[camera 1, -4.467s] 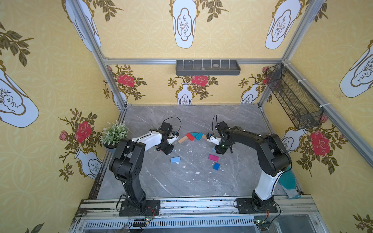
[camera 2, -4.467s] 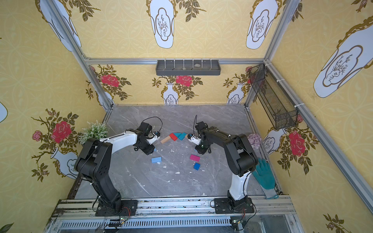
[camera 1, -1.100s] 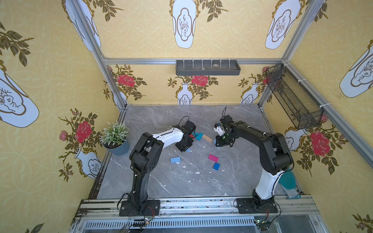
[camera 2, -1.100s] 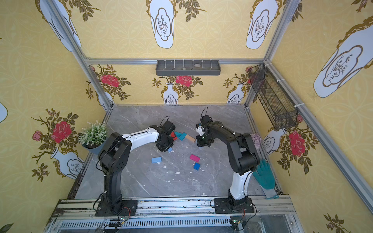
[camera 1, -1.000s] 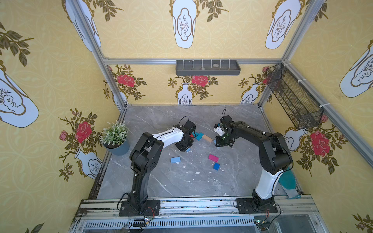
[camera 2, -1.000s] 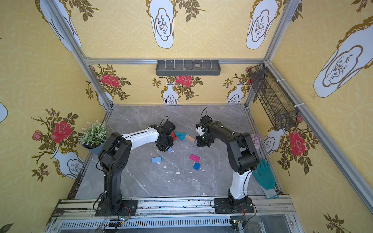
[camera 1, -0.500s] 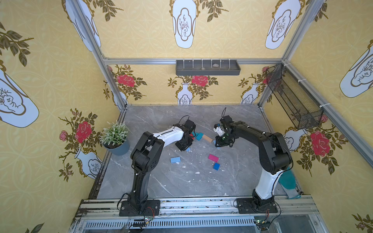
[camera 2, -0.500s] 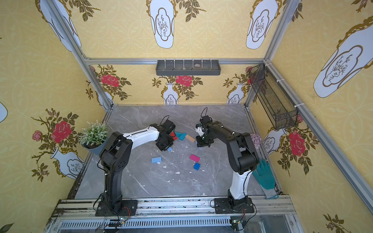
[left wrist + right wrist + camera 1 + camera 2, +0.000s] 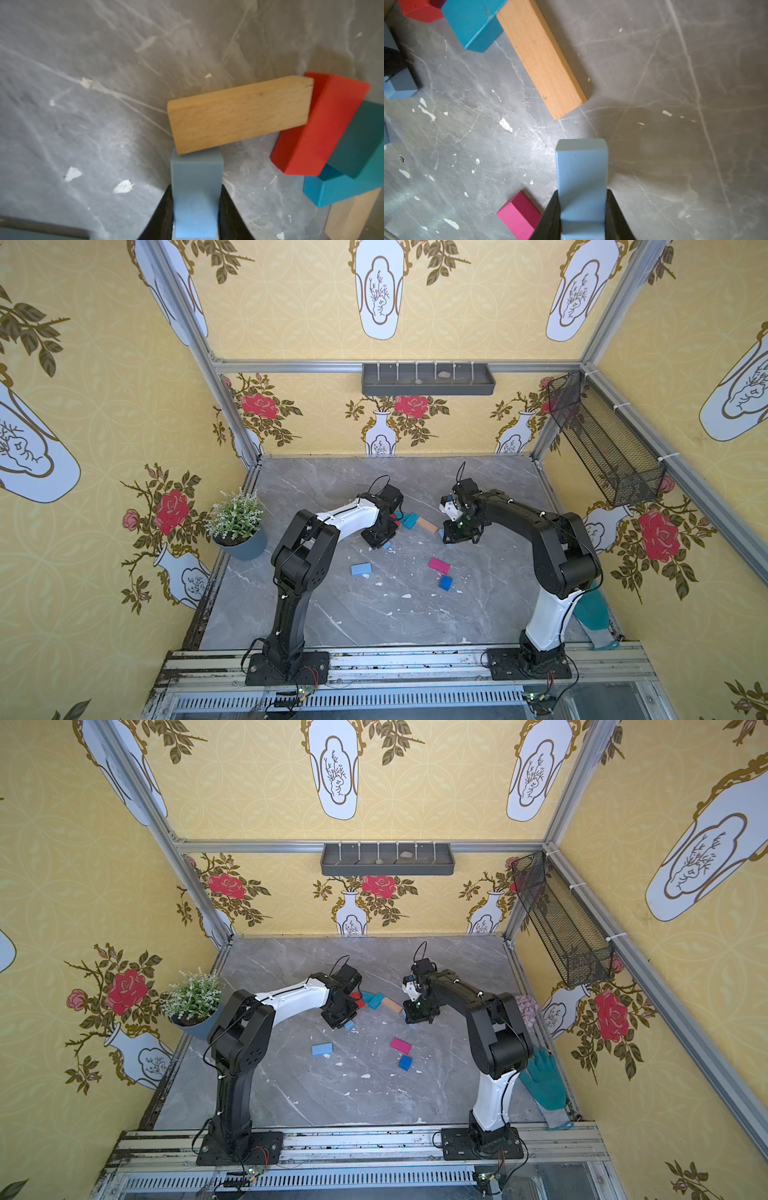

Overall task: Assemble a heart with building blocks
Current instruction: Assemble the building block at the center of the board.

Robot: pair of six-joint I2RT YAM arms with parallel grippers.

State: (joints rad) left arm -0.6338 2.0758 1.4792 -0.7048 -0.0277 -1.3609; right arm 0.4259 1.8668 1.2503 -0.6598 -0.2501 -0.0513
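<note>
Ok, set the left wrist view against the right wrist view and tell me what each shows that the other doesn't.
Left wrist only: the tan block abutting the red block, and a darker teal block.
Right wrist only: the right gripper shut on its own light-blue block, and the magenta block.
Both: the other light-blue block in the shut left gripper, the red block, the lighter teal block, the second tan block beside it, and the grey tabletop.
</note>
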